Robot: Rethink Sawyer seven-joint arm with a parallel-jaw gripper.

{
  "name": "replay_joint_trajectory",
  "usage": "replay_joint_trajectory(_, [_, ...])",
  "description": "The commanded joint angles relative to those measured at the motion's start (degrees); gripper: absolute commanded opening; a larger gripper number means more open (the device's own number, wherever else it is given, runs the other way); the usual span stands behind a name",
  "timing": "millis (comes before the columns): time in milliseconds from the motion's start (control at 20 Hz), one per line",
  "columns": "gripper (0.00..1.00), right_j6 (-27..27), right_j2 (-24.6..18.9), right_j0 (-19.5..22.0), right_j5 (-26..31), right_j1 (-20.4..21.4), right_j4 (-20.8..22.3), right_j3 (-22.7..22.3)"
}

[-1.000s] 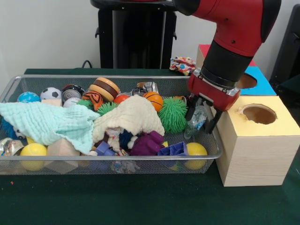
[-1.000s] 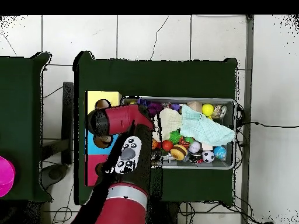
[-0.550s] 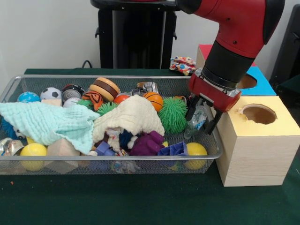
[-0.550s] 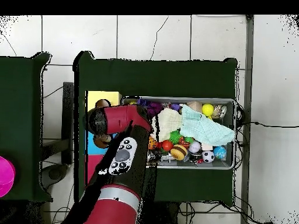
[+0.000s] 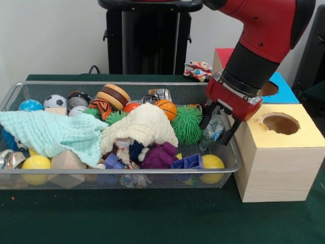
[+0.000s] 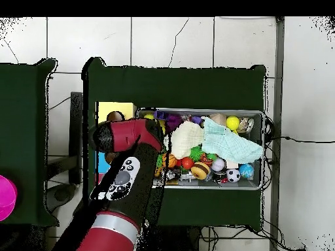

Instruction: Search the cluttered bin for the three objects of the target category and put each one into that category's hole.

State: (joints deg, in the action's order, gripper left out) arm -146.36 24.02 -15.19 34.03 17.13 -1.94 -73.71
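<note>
Green counter — pincer clamps a clear crinkly object at the bin's three o'clock, beside the yellow-topped hole.

clear crumpled bottle, upright, between jaws

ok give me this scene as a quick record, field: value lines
gripper: gripper shut on clear plastic bottle, at the bin's end beside the boxes
bin: wire mesh bin full of clutter
cloths: mint cloth and cream cloth draped over toys
nearest hole: round hole in yellow-topped box
other boxes: blue box, red box behind
</note>
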Motion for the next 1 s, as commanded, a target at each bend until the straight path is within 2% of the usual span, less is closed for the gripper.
replay_joint_trajectory(50, [1.00,-14.2,-4.1,0.1,-7.5,-17.2,-2.2,-4.7])
replay_joint_trajectory(500, [1.00,-9.6,-6.8,2.6,-7.4,-16.9,-5.1,-6.5])
replay_joint_trajectory(1000, [1.00,-4.1,-10.4,5.9,-6.7,-16.0,-6.1,-8.2])
